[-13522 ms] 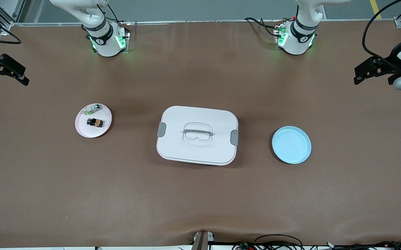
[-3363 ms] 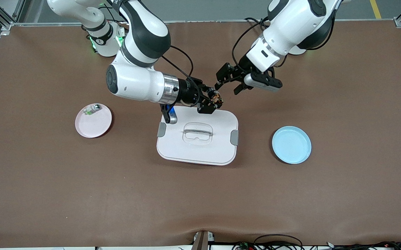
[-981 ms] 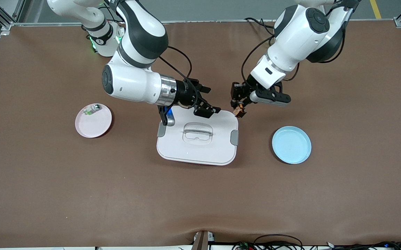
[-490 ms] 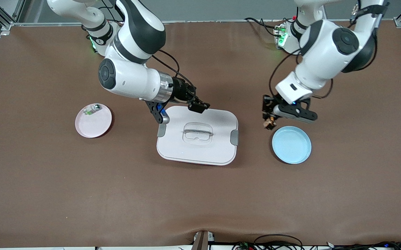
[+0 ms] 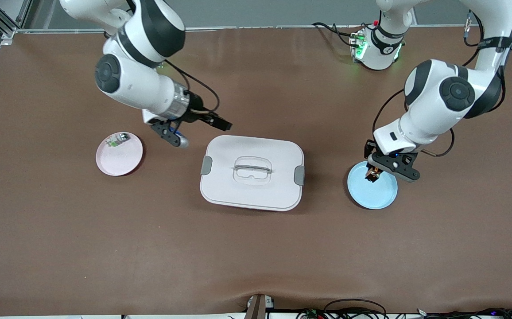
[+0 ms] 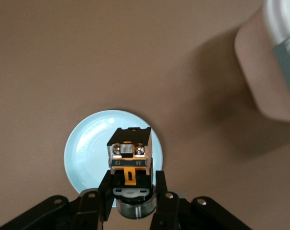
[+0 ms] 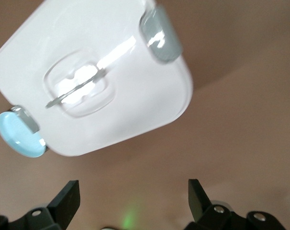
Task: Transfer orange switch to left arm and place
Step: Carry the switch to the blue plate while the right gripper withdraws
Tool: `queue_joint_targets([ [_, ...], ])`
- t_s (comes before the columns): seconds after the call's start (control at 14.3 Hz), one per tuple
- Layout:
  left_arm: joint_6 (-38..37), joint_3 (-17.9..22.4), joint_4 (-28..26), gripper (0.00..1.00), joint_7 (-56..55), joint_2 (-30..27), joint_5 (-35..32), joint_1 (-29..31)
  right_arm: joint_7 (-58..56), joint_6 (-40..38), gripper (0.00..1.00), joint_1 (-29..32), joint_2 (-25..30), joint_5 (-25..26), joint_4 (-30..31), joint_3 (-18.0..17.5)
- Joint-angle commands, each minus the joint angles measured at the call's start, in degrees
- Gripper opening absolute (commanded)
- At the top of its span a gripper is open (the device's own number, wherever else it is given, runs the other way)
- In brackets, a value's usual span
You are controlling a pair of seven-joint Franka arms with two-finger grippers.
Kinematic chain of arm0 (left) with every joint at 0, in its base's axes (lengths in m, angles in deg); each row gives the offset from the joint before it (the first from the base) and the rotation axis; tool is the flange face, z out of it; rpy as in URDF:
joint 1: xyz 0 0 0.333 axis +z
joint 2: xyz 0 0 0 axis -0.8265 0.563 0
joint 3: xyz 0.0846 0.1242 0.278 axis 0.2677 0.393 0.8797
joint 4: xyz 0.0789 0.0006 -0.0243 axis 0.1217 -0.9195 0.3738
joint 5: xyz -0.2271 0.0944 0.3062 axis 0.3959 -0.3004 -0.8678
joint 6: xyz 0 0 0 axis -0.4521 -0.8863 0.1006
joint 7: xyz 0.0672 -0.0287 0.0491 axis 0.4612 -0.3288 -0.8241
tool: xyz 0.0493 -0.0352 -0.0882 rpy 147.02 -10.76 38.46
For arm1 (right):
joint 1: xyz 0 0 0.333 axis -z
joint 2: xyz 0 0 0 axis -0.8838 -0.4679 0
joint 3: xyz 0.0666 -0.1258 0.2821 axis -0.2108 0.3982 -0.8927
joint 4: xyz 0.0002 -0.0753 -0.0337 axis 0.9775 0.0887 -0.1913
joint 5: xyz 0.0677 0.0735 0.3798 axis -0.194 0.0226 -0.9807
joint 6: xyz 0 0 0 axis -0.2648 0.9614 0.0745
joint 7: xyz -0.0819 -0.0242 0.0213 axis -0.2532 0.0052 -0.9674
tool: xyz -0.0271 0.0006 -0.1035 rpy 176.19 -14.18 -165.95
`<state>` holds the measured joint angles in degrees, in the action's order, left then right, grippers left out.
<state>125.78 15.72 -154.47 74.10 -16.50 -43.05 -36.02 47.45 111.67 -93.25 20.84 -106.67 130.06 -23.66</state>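
Front view, and I see the biggest change on the left arm's side: half a second ago my left gripper point(image 5: 372, 173) hung over bare desk just beside the blue plate point(image 5: 382, 195), and it has since come over the plate's rim on the side toward the robot bases, carrying the orange switch point(image 5: 371, 174) along. The right gripper point(image 5: 211, 122) has pulled back from the box point(image 5: 252, 173) lid and hangs over the desk between the pink plate point(image 5: 116, 161) and the box corner nearest the right arm's base. In the left wrist view the orange switch point(image 6: 129, 153) is a small blocky black housing with an orange strip, two bright metal screws and a round silvery collar at its base; the black fingers point(image 6: 105, 189) are clamped on it from both sides, directly above the glossy, shallow, round blue plate point(image 6: 83, 153). In the right wrist view the right gripper's fingers point(image 7: 70, 197) stand spread wide with nothing between them, and the box point(image 7: 135, 110) shows as smooth white plastic with rounded corners, grey latches and a clear recessed handle. The pink plate sits toward the right arm's end of the desk with a small white-and-green piece point(image 5: 116, 140) on it; the desk point(image 5: 256, 257) is covered in matte brown material.
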Motion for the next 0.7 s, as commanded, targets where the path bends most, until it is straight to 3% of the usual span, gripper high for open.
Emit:
queue_joint_targets([
  [0.0,-0.5,-0.6,1.0,0.00,5.2,3.6,-6.3,0.9,-7.0,-2.2,1.00,2.9,5.5,8.0,4.5,-0.7],
  [0.14,-0.4,-0.6,0.8,0.00,12.7,5.8,-6.9,1.4,-12.9,-4.8,1.00,5.9,6.6,12.4,4.4,-0.7],
  [0.28,-0.1,-0.6,0.4,0.00,19.4,6.7,-7.7,1.3,-18.8,-7.1,1.00,9.5,7.4,13.7,4.3,-0.7],
  [0.63,4.2,-0.6,0.2,0.00,30.0,12.4,-19.7,3.7,-35.2,-13.2,1.00,21.6,9.0,16.0,3.6,-0.7],
])
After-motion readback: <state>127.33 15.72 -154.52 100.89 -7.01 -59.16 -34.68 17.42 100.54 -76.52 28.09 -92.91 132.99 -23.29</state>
